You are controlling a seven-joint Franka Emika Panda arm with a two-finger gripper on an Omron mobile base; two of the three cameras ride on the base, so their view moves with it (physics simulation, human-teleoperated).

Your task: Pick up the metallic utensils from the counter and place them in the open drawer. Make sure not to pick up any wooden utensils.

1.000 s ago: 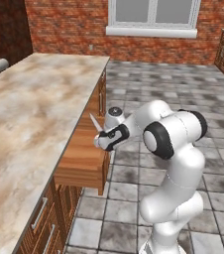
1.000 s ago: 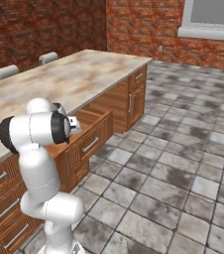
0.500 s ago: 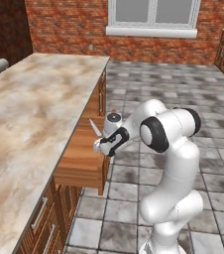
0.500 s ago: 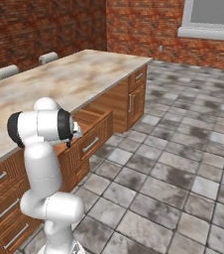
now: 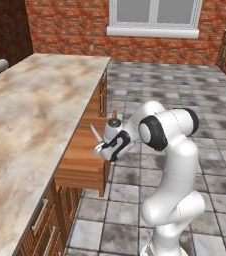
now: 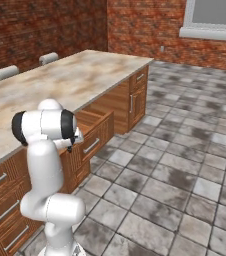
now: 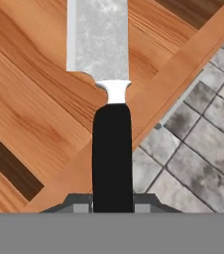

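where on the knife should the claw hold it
On the black handle, from the butt end, as the claw does now: the handle is thick and rounded, and the flat silver blade points away, free over the open drawer.
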